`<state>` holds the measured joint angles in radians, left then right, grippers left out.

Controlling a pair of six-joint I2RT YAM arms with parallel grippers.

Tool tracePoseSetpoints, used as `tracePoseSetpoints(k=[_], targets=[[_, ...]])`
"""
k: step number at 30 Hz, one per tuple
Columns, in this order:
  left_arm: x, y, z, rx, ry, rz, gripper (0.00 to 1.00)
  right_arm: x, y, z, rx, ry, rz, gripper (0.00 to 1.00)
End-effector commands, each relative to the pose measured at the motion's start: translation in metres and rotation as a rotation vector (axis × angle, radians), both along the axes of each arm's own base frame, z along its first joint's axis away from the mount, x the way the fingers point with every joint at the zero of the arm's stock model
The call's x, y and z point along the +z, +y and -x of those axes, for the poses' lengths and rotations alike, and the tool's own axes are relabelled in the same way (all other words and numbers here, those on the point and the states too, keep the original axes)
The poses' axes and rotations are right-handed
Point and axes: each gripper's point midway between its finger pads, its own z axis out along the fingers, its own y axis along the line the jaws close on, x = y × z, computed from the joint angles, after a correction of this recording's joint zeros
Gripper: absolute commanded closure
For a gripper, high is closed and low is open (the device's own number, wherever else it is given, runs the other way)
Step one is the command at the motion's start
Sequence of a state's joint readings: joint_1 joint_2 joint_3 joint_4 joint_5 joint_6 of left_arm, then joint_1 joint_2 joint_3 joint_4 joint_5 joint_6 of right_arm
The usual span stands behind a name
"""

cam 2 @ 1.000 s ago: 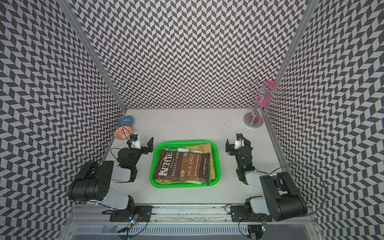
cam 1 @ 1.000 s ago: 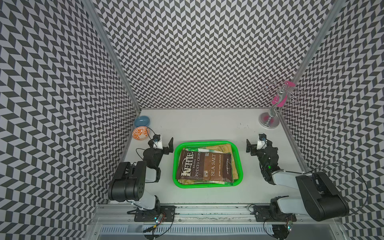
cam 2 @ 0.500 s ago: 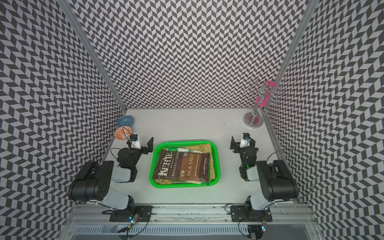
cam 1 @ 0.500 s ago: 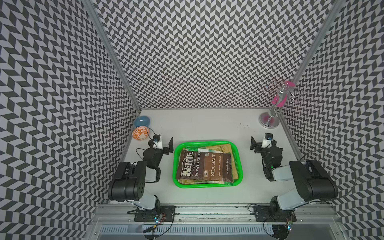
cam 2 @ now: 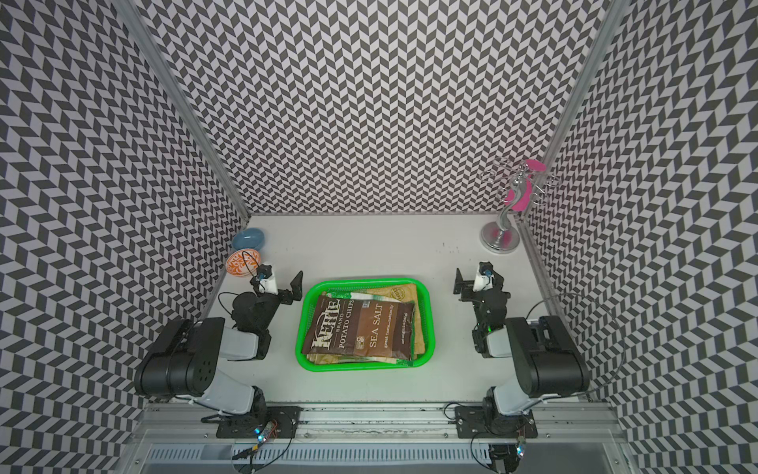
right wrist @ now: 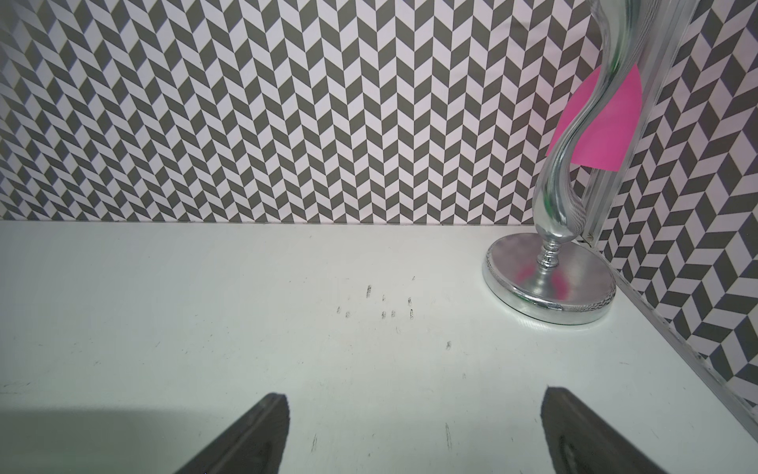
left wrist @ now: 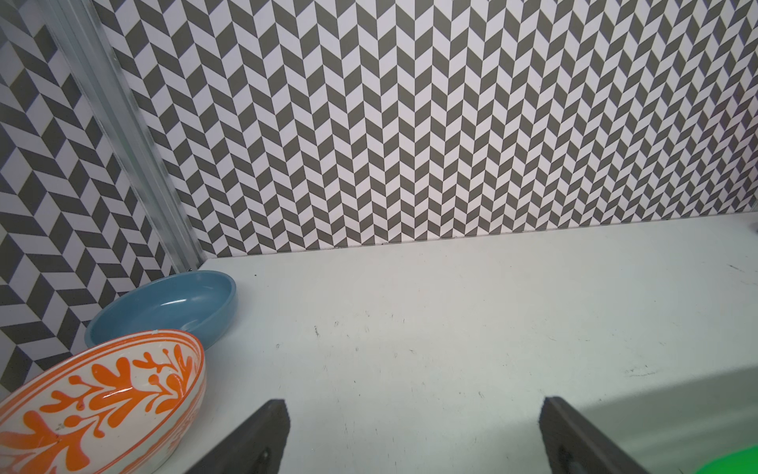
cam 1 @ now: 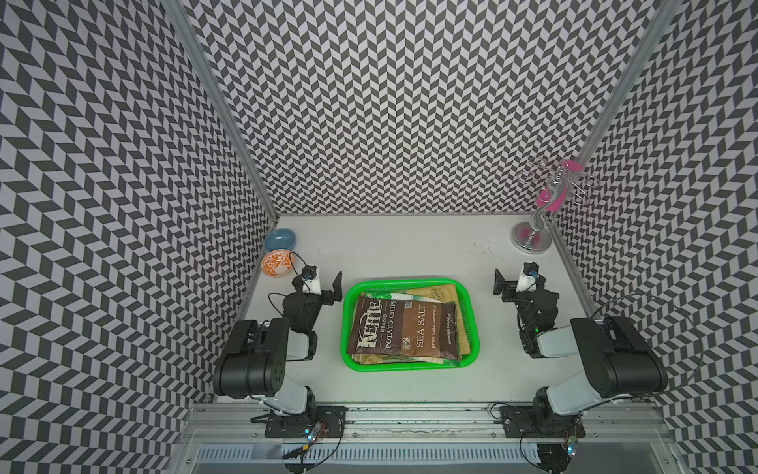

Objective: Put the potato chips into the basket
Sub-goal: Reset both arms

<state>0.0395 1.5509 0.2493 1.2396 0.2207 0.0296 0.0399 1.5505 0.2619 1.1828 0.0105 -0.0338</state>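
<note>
The green basket (cam 1: 347,328) (cam 2: 300,328) sits in the middle of the table between both arms. The potato chips lie stacked inside it. A brown Kettle bag (cam 1: 404,328) (cam 2: 361,328) is on top. A tan kraft bag (cam 1: 439,292) and a green-white bag (cam 1: 383,294) stick out at the far side beneath it. My left gripper (cam 1: 322,283) (left wrist: 414,404) rests left of the basket, open and empty. My right gripper (cam 1: 516,283) (right wrist: 414,394) rests to its right, open and empty over bare table. A sliver of the basket (left wrist: 734,465) shows in the left wrist view.
A blue bowl (cam 1: 280,239) (left wrist: 164,305) and an orange-patterned bowl (cam 1: 277,264) (left wrist: 102,394) sit by the left wall, just beyond my left gripper. A silver stand (cam 1: 532,240) (right wrist: 549,279) with a pink piece occupies the back right corner.
My right arm has folded back, its elbow swinging in and the gripper shifting slightly right, away from the basket. The left arm and the bags have not moved.
</note>
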Motion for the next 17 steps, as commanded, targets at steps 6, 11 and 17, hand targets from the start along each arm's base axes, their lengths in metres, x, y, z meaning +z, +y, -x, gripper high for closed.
tracePoseSetpoints(k=[6,11,17], targets=[[0.0036,0.0008,-0.0023,0.005,-0.009,-0.006,0.01,0.0178,0.0009,-0.0021,0.007,-0.061,-0.004,0.00],[0.0038,0.0010,-0.0023,0.006,-0.009,-0.006,0.01,0.0173,0.0014,-0.0035,0.007,-0.056,-0.003,0.00],[0.0038,0.0007,-0.0023,0.005,-0.009,-0.006,0.01,0.0164,-0.0007,-0.0047,-0.005,-0.051,-0.008,0.00]])
